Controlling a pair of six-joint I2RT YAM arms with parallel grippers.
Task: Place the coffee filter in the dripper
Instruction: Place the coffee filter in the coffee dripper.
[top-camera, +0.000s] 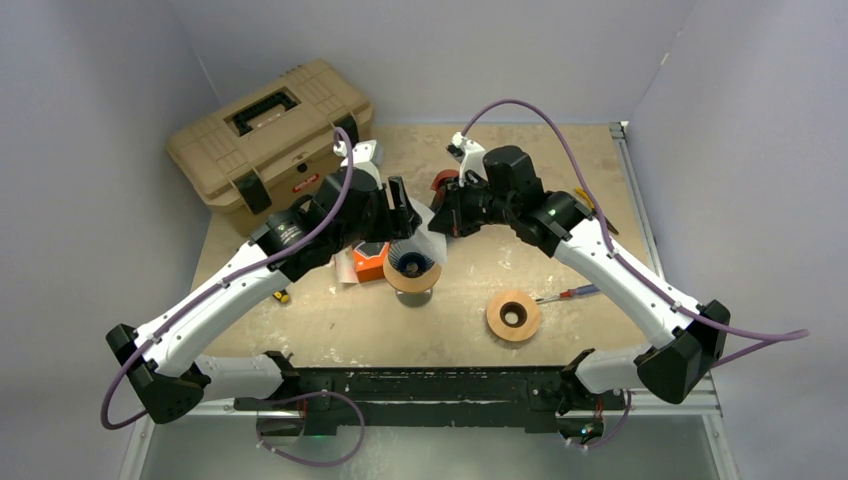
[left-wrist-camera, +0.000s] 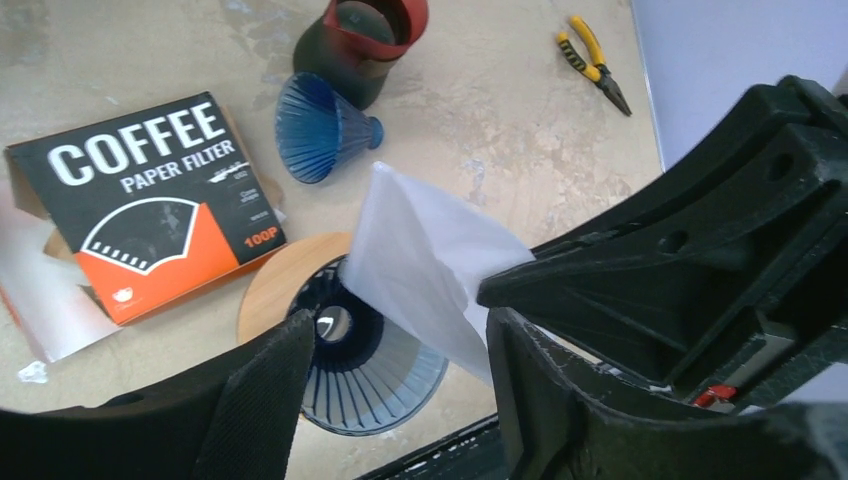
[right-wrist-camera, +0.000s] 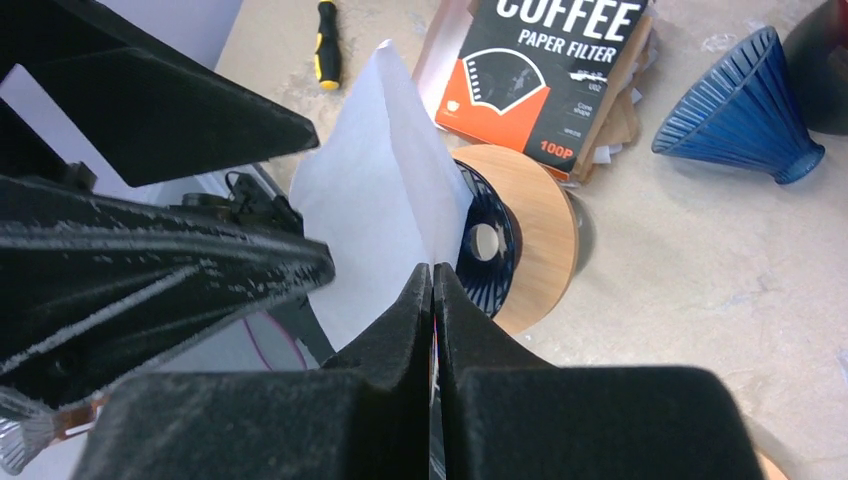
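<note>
The right gripper (right-wrist-camera: 432, 275) pinches the filter (right-wrist-camera: 380, 190) by its edge, just above the dripper (right-wrist-camera: 487, 245). The left gripper (left-wrist-camera: 395, 330) gapes beside it. Released folded flat, the filter could catch the rim and crumple.

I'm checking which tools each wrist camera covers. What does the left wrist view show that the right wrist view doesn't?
Only the left wrist view: yellow-handled pliers. Only the right wrist view: a yellow-and-black screwdriver. Both: the white paper filter pinched in the right gripper, the coffee filter box, the blue dripper in its wooden stand, and a spare blue dripper lying on its side.
</note>
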